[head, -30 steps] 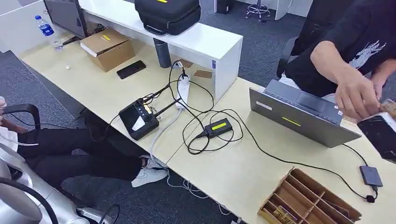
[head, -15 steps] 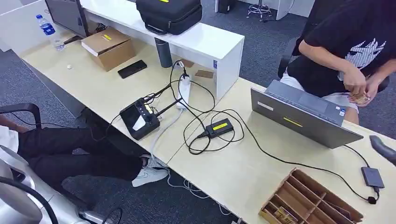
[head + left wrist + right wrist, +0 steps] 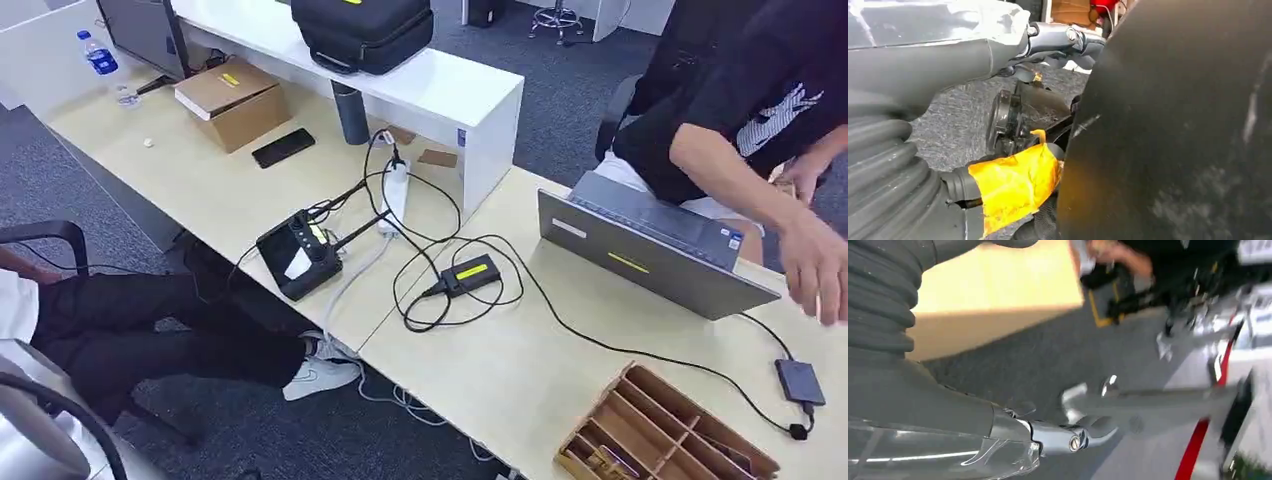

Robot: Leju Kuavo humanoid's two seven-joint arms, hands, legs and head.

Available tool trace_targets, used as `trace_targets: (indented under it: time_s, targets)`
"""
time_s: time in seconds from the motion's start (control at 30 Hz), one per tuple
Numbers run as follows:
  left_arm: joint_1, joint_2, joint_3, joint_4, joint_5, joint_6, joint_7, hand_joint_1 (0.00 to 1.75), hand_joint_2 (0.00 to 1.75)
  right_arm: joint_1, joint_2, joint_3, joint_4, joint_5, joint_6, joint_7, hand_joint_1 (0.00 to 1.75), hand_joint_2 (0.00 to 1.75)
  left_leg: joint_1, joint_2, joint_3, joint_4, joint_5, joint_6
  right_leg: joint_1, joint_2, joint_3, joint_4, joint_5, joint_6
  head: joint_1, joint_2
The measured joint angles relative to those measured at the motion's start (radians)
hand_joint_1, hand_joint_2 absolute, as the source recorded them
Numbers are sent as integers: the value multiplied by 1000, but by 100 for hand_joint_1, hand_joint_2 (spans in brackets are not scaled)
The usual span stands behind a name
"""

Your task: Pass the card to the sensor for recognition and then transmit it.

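With our right hand (image 3: 1068, 435) blurred so we cannot tell its grip, and the card unseen, we risk brushing the person's hand (image 3: 815, 265) reaching just beside the sensor (image 3: 800, 381) right of the laptop (image 3: 650, 250).

Small, flat, dark grey sensor (image 3: 800, 381), cable plugged in; lying flat just beyond the far right corner of the wooden tray (image 3: 668, 385).

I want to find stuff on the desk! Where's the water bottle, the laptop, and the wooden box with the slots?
water bottle (image 3: 99, 62), head view, on its blue label.
laptop (image 3: 640, 262), head view, on its grey lid.
wooden box (image 3: 668, 384), head view, on its top rim.
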Motion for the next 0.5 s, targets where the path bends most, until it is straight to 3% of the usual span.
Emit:
trace_targets:
  time_s: [0.17, 0.33, 0.5]
  targets:
    - [8, -6, -1, 0, -18, 26, 11, 0, 175, 100, -3, -143, 3, 12, 1, 3, 0, 175, 0, 1, 1, 0, -1, -1, 0, 1, 0, 0, -1, 0, 0, 0]
    - [9, -8, 0, 0, -43, 28, 16, 0, 175, 141, -3, -234, 18, 15, -23, 28, 0, 175, 0, 1, 2, -1, 0, -1, 0, 1, 0, 0, -1, 0, 0, 0]
    - [5, 0, 0, 0, -109, 6, 15, 0, 175, 190, 4, -323, 128, -4, -18, 31, 0, 175, 0, 0, 1, -1, 0, -1, 0, 0, 1, 0, -1, 0, 0, 0]
